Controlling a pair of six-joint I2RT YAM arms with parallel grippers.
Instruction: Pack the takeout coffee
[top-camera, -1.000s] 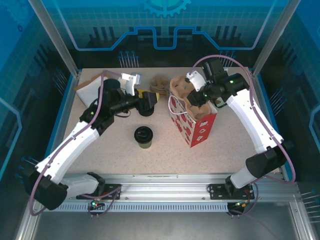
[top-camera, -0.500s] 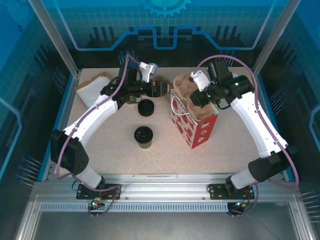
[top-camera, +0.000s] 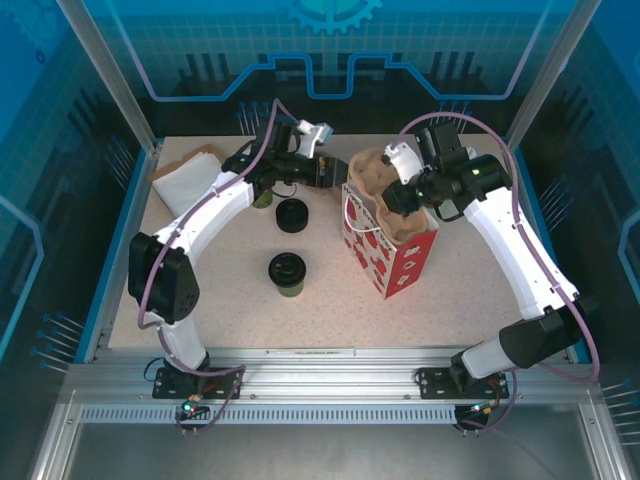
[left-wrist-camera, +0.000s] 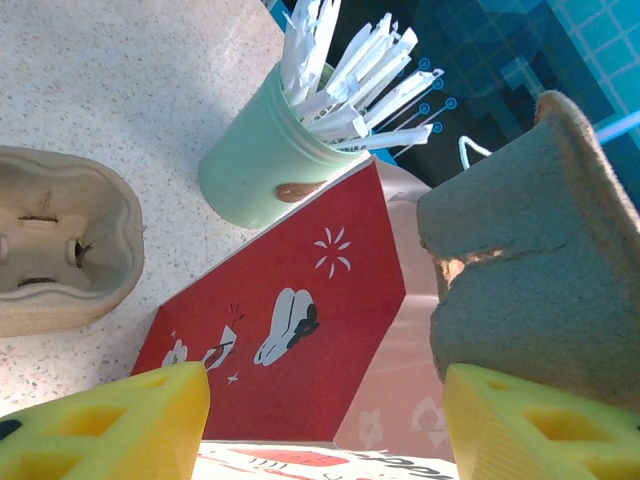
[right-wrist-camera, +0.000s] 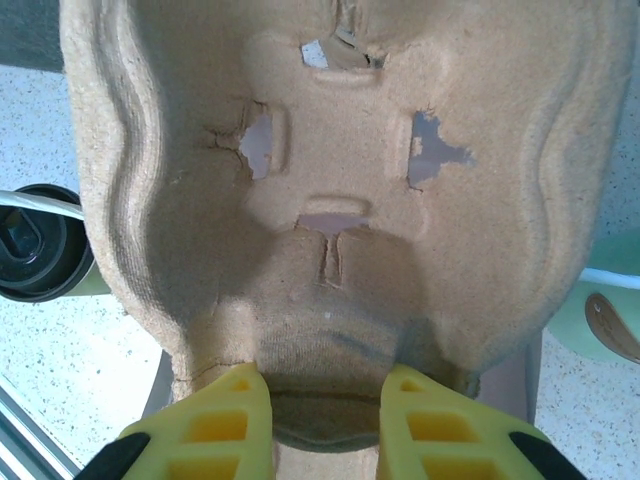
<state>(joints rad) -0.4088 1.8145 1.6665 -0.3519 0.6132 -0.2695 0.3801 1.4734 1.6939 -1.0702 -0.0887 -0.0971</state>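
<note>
You have bare counter (top-camera: 330, 320) on the near side and the left of the takeout coffee (top-camera: 287, 272), so a tool can come down there. A stack of black lids (top-camera: 292, 214) stands just behind it. A cardboard tray (top-camera: 368, 176) blocks the top of the red bag (top-camera: 400, 262).

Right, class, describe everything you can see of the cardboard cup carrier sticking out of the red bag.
The cup carrier is brown moulded pulp, with rounded cup wells, slit flaps and a wavy rim. It sits in the open top of the red bag, sticking out above it. The right gripper pinches its middle between yellow fingers.
</note>
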